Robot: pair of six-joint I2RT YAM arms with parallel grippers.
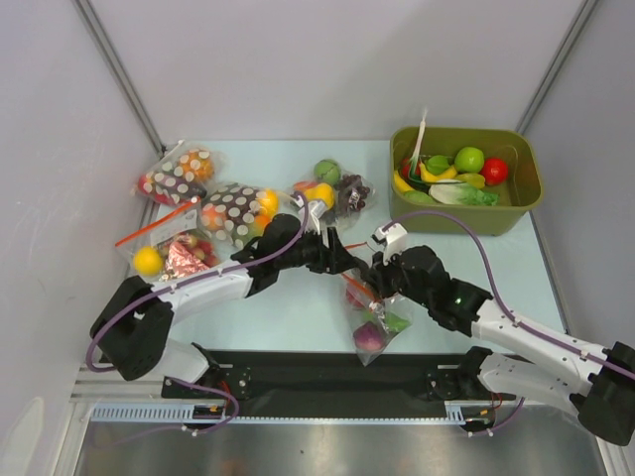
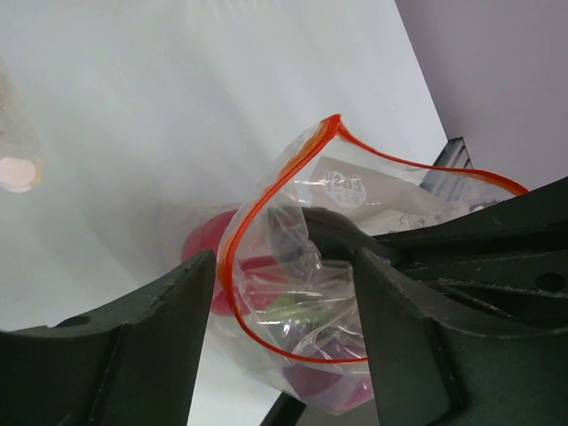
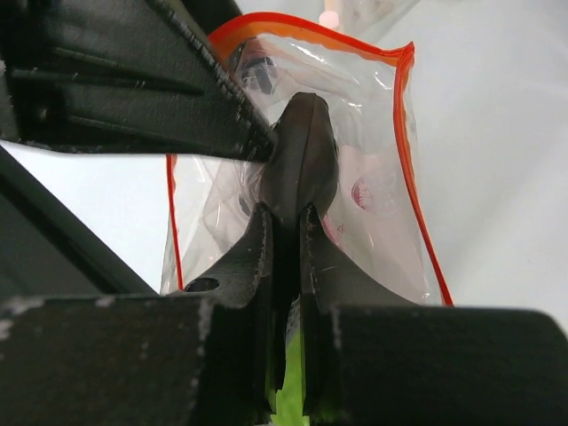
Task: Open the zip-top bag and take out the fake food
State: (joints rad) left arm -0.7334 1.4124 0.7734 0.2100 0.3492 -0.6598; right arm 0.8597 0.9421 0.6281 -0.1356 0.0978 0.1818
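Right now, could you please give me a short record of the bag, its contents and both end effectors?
zip-top bag: mouth open, zip parted
fake food: inside the bag
right end effector: shut on a dark piece of fake food in the bag's mouth
left end effector: open, fingers either side of the bag's mouth

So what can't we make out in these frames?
- Left wrist: bottom of the zip-top bag, cut off by the frame edge and the open left gripper; fake food is coloured blurs through crinkled plastic.
- Right wrist: most of the contents, behind the shut right gripper and the left gripper's body.
- Top view: where the fingers meet the bag, too small and covered by the grippers themselves.
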